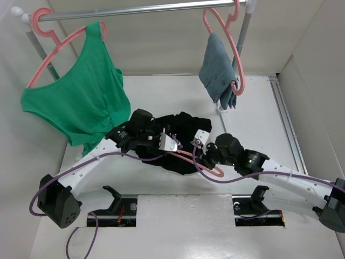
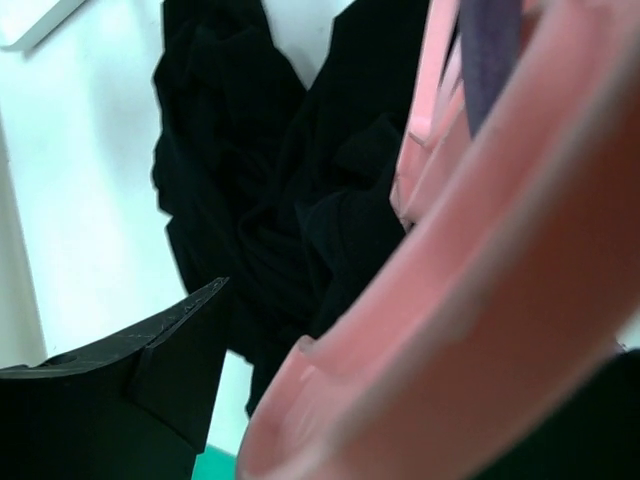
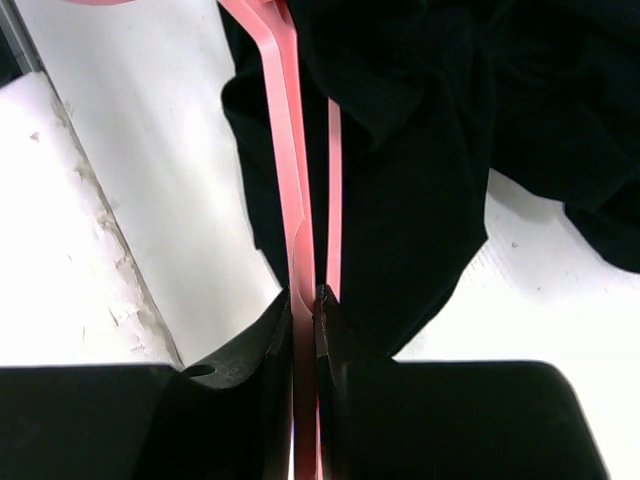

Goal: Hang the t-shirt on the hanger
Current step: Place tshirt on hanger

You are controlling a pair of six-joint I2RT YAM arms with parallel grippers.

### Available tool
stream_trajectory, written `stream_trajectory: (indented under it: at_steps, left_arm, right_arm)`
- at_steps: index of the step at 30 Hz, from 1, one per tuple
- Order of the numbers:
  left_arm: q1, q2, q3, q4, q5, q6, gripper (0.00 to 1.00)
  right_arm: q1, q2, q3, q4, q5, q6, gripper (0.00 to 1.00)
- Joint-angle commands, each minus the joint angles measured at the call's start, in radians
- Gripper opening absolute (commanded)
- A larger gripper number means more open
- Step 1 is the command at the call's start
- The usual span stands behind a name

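Observation:
The black t-shirt [image 1: 183, 127] lies crumpled on the white table between the two grippers. The salmon-pink hanger [image 1: 210, 168] is held up above its near part. My right gripper [image 1: 200, 147] is shut on a thin bar of the hanger [image 3: 290, 180], with the t-shirt [image 3: 450, 130] just beyond its fingertips [image 3: 275, 325]. My left gripper [image 1: 168, 143] is over the shirt's left part. In the left wrist view the hanger [image 2: 480, 280] is large and blurred between the jaws. The left finger [image 2: 150, 370] stands apart from it, and the t-shirt [image 2: 270, 180] lies behind.
A metal rail [image 1: 140, 9] runs across the back. A green tank top [image 1: 81, 102] hangs on a pink hanger at the left and a grey-blue garment [image 1: 218, 70] on another at the right. White walls close in both sides. Purple cables run along both arms.

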Motion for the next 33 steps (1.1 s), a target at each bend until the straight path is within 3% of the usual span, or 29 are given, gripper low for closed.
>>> stream_trajectory:
  at_steps: [1,3,6,8,10,16,18,20,25,28,29,33]
  left_arm:
    - [-0.011,0.041,-0.062,-0.102,0.081,0.061,0.58]
    - [0.025,0.032,-0.074,-0.064,0.106,-0.009,0.61]
    - [0.159,0.019,-0.01,-0.071,0.289,-0.029,0.66]
    - [0.207,-0.007,0.033,-0.169,0.432,0.067,0.68]
    - [0.207,-0.028,0.033,-0.182,0.443,0.057,0.74]
    - [0.227,-0.071,-0.054,-0.026,0.303,-0.123,0.78]
    - [0.246,-0.071,-0.074,0.031,0.29,-0.169,0.9]
    - [0.276,-0.071,-0.074,0.031,0.29,-0.196,0.9]
    - [0.345,0.022,-0.019,-0.051,0.37,-0.151,0.9]
    - [0.378,0.071,0.026,-0.137,0.39,-0.037,0.91]
    - [0.378,0.094,0.038,-0.137,0.378,-0.037,0.98]
    - [0.378,0.113,0.038,-0.125,0.378,0.023,0.98]
  right_arm:
    - [0.01,-0.046,0.118,0.34,-0.054,0.015,0.0]
    - [0.01,-0.046,0.118,0.328,-0.054,0.015,0.0]
    - [0.01,-0.055,0.107,0.303,-0.054,0.015,0.0]
    - [0.01,-0.055,0.098,0.303,-0.044,0.015,0.0]
    - [0.01,-0.055,0.098,0.303,-0.044,0.015,0.0]
    - [0.01,-0.055,0.098,0.303,-0.044,0.006,0.0]
    - [0.01,-0.055,0.098,0.293,-0.044,0.006,0.0]
    - [0.01,-0.055,0.098,0.293,-0.044,0.006,0.0]
    - [0.01,-0.055,0.098,0.284,-0.044,0.006,0.0]
    - [0.01,-0.066,0.098,0.284,-0.044,0.006,0.0]
    - [0.01,-0.066,0.098,0.284,-0.044,0.006,0.0]
    - [0.01,-0.066,0.098,0.274,-0.044,-0.003,0.0]
